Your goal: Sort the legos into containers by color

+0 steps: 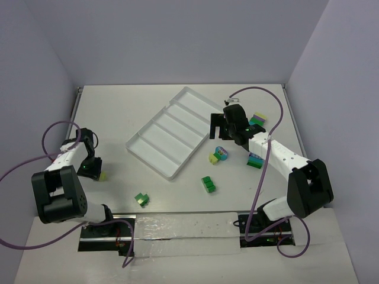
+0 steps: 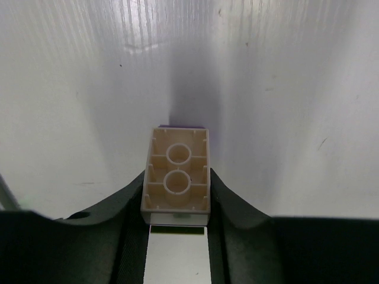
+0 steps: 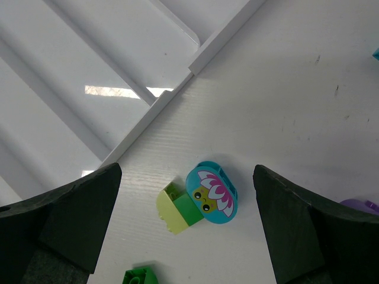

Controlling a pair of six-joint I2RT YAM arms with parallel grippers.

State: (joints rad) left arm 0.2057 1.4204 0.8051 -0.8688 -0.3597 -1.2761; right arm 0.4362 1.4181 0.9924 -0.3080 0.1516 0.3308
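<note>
Pale lavender walls (image 1: 177, 41) closed in the white desk (image 1: 118, 112) on three sides. Its top was matte, finely ribbed board, marked with a few small dark scuffs. Near the desk's middle, set slantwise, lay the tray (image 1: 163, 139), glossy translucent-white plastic split by thin ridges into five long troughs.

By the left edge the left claw (image 1: 92, 168) was clamped tight on a pale brick (image 2: 176, 171). The brick's hollow underside, with two round tubes, faced the wrist camera, and a purple sliver showed behind it.

The right claw (image 3: 186, 170) hung with its jaws spread wide, gripping nothing, just off the tray's right-hand rim. Below it lay a rounded teal piece (image 3: 212, 192) printed with a pink flower face, touching a yellow-green brick (image 3: 172, 207).

Toward the near edge sat a green pair (image 1: 208, 184) and a lone green brick (image 1: 141, 199). Toward the right edge, beside the right arm, stood a purple, teal and green stack (image 1: 255, 160) and a second mixed clump (image 1: 256, 120).
</note>
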